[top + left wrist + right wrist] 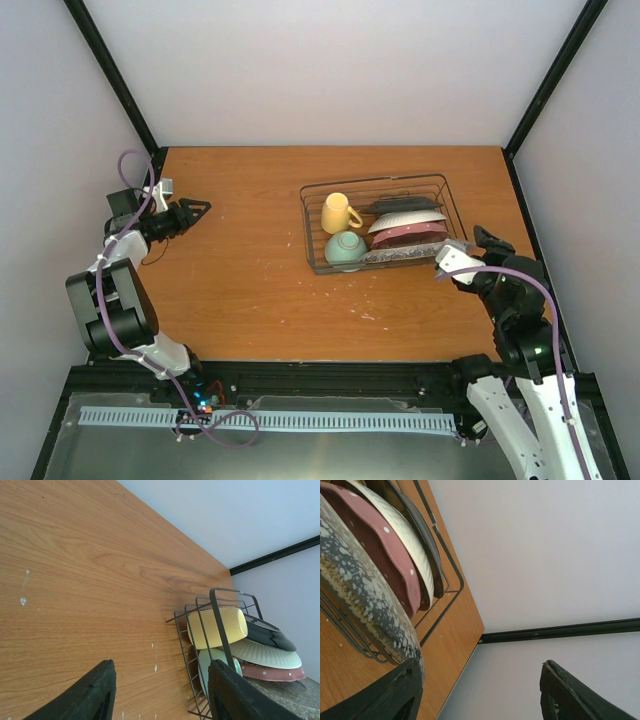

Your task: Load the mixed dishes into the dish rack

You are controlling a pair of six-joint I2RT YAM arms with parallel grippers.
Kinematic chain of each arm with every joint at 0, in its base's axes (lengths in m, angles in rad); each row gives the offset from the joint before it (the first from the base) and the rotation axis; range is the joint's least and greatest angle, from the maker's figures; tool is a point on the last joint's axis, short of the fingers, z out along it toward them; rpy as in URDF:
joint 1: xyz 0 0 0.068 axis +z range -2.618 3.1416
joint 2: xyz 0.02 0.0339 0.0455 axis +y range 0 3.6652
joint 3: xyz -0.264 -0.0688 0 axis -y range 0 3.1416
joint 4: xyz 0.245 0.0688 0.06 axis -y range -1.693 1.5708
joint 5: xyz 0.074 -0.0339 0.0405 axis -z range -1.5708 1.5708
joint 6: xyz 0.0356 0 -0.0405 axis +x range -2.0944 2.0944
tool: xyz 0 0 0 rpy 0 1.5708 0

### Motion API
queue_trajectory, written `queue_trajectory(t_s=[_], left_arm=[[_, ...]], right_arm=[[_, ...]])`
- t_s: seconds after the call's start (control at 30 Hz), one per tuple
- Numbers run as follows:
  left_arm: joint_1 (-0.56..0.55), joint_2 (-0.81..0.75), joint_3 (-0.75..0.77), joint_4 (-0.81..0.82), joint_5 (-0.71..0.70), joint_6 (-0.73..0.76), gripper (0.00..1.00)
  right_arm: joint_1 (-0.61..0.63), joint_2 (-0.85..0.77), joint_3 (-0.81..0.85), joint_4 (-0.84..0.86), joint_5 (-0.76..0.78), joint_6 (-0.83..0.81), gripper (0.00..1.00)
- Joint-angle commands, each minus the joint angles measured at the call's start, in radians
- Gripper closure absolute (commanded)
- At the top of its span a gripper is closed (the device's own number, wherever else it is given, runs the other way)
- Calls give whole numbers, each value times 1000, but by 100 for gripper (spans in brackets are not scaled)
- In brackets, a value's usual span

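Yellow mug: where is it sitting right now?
In the top view, the yellow mug is inside the dish rack, at its far-left corner, directly behind the mint-green bowl and left of the leaning plates.

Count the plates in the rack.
4, leaning at the rack's right: speckled grey plate nearest, maroon dotted plate, cream plate, black plate farthest.

This looks like a robot lab test cell. Plain white panels (330, 70) in a black frame (112, 75) wall in a wood-grain table (250, 290) on three sides. The left arm (112, 305) and right arm (520, 320) are bolted at its near edge, trailing cables (510, 260).
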Motion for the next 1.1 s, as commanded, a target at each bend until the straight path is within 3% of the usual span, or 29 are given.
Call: queue_trajectory(t_s=[0.0,0.27,0.5,0.6,0.73,0.83,1.07], left_arm=[[8,5,24,28,19,-3,49],[8,-10,23,89,62,-55,49],[-102,-89,26,214,73,-103,49],[-209,-146,58,194,-15,-62,49],[-394,-143,173,-16,-205,64,49],[-501,-86,246,-187,-336,124,50],[-667,-3,302,-358,-605,98,50]], right_arm=[[-6,-40,37,-42,-2,28,36],[-6,-74,116,-37,-48,93,35],[-6,11,217,74,-119,453,26],[-6,109,259,94,-83,680,21],[-6,269,365,33,34,923,19],[-6,408,465,-79,79,1026,19],[-9,541,562,-167,5,1176,17]])
